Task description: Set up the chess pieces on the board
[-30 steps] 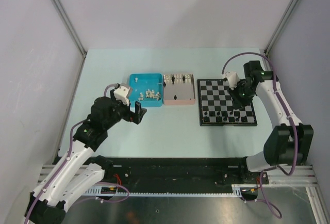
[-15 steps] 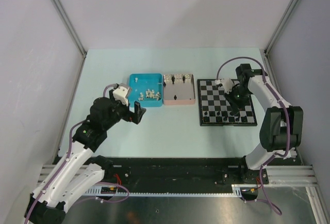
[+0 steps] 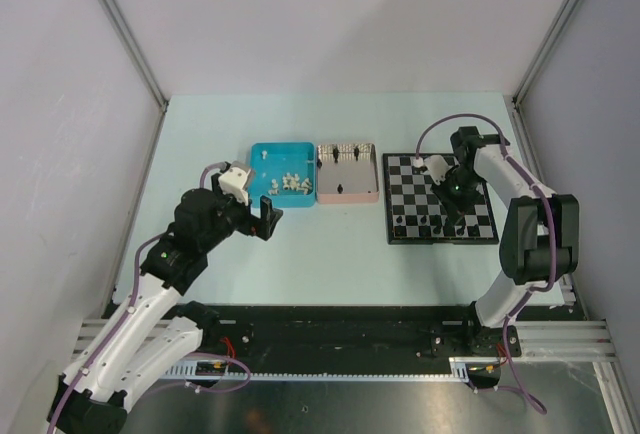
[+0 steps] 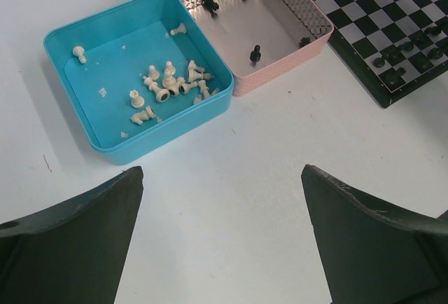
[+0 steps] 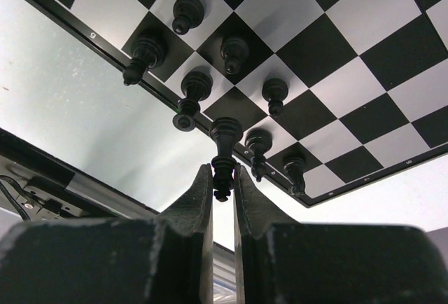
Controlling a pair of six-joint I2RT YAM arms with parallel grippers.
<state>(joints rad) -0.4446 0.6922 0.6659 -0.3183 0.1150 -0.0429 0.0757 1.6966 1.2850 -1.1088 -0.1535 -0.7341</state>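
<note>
Placing step, black side: my right gripper (image 5: 222,175) is closed narrow on the head of a black piece (image 5: 225,136). It's tall, bishop or queen, can't tell which. It's held upright over the edge row of the board (image 5: 336,45), in the gap between two neighbours. Its base looks at or just above the square; I can't tell from the wrist view whether it touches. Other black pieces (image 5: 234,48) stand on the two rows nearest that edge, nine that I count, all upright, the closest just beside the held one. My left gripper (image 4: 221,174) is spread wide, holding nothing, hovering over bare desk (image 4: 231,206) just in front of the blue tray (image 4: 112,59). The white pieces (image 4: 168,83) lie there in a loose heap, none on the board that I can see. The pink tray (image 4: 252,24) has about four black figures in it. I'd judge the task well under halfway: black part filled, white not begun. Next move as I read it: ease the piece down till the base sits flat and centred on its square. Then open the jaws only a little so the fingers don't knock the neighbours, lift straight up, and head to the pink tray. Risk is a tipped piece on release.
</note>
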